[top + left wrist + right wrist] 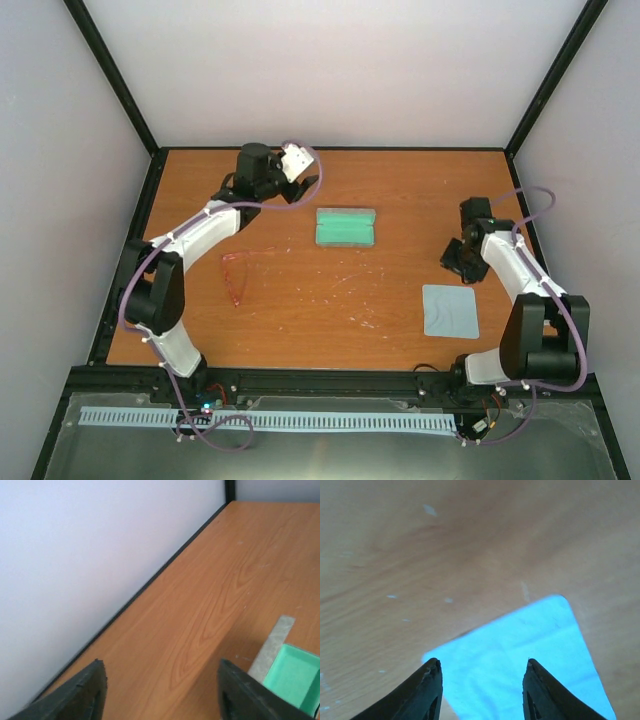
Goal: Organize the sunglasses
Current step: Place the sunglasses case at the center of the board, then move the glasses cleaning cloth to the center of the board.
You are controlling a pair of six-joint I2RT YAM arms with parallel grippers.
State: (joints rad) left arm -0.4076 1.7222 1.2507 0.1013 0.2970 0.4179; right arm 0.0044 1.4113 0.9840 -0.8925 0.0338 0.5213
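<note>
The sunglasses (237,272), thin and red-pink, lie on the table left of centre, near my left arm's forearm. They do not show in either wrist view. My left gripper (304,186) is open and empty at the far left-centre of the table, just left of the open grey case with green lining (346,227). In the left wrist view the gripper (162,680) has its fingers wide apart over bare wood, with the case (292,675) at the lower right. My right gripper (461,259) is open and empty. In the right wrist view it (482,667) hovers over the light blue cloth (520,655).
The light blue cloth (450,311) lies flat at the near right. White walls and black frame posts bound the table on three sides; the back wall (75,570) is close to my left gripper. Small white marks dot the wood near the centre.
</note>
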